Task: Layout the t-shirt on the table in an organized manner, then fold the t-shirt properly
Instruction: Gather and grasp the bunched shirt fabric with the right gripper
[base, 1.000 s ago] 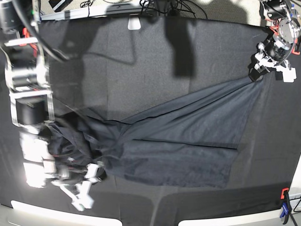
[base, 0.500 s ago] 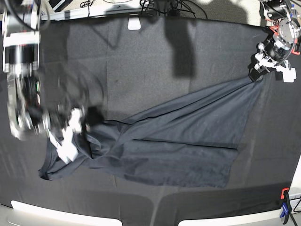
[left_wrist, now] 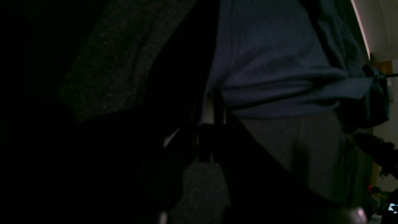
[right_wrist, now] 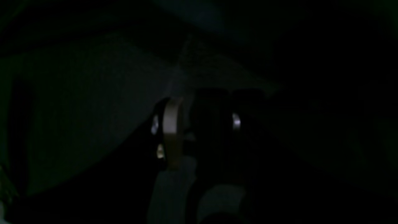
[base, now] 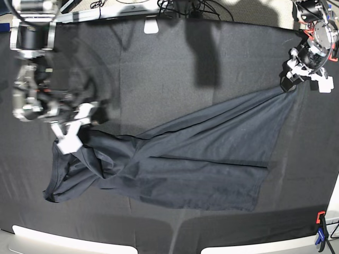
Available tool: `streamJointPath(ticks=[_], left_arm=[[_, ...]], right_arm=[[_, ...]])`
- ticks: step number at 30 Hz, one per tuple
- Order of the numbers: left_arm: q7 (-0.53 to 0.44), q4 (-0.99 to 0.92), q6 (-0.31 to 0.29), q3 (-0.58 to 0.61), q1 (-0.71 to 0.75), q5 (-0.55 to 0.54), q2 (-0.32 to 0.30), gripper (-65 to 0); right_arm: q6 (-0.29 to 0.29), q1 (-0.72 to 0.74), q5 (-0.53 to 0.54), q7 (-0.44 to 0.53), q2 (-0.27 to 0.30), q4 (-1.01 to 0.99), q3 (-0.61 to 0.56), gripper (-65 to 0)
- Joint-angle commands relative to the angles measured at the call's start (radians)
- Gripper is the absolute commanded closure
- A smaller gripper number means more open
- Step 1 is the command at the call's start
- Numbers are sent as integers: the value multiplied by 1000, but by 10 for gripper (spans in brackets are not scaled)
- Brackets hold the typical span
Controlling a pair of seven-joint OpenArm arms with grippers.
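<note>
On the left of the base view my right pincer hovers over a bunched edge of the large dark charcoal-navy soft-fabric t-shirt, its pale fingers partly parted; my own wrist view is too dark to confirm more than that the fingers stand some way apart. Just below and beside this pincer the fabric lies crumpled in folds, sagging toward the near edge of the wide table dressed in matte black cloth. From there the garment spreads away from me across the middle of the table, flatter but creased by a long ridge and a diagonal fold. At the far right my left pincer is clamped tight on a corner of the shirt, drawing that corner up to a taut point; its wrist view shows the blue-grey fabric stretching away from between the fingers. I judge the laying-out about half done: the shirt is held only by my left pincer, yet the end at my right pincer needs spreading and smoothing, and no fold has been made.
</note>
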Motion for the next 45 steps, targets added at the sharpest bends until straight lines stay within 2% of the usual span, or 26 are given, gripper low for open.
streamJointPath(ticks=[1, 7, 12, 18, 29, 34, 36, 38, 39, 41, 45], left_arm=[[-1, 14, -7, -4, -3, -8, -11, 0], [-1, 14, -7, -4, -2, -8, -11, 0], [-1, 14, -7, -4, -2, -8, -11, 0], [-1, 14, -7, -4, -2, -8, -11, 0], [-1, 14, -7, -4, -2, -8, -11, 0], [-1, 14, -7, -4, -2, -8, -11, 0], [-1, 14, -7, -4, -2, -7, -11, 0], [-2, 14, -8, -5, -2, -4, -11, 0], [-2, 14, -7, -4, -3, 1, -11, 0], [-2, 14, -8, -4, -3, 3, -11, 0], [-2, 14, -8, -4, -3, 4, -11, 0]], right_arm=[[13, 47, 10, 32, 4, 11, 9, -179], [3, 150, -120, 32, -50, -17, 9, -179], [-34, 233, -219, 23, -53, -77, 9, -179], [-39, 315, -281, 18, -53, -210, 9, -180], [-39, 467, -280, 35, -47, -217, 10, -180], [-39, 488, -279, 21, -47, -217, 10, -180], [-35, 488, -256, -32, -47, -216, 10, -180], [11, 488, -166, -142, -47, -213, 10, -180], [13, 486, -112, -195, -47, -213, 10, -180], [13, 468, -92, -196, -47, -213, 10, -180], [13, 423, -125, -196, -44, -213, 10, -179]])
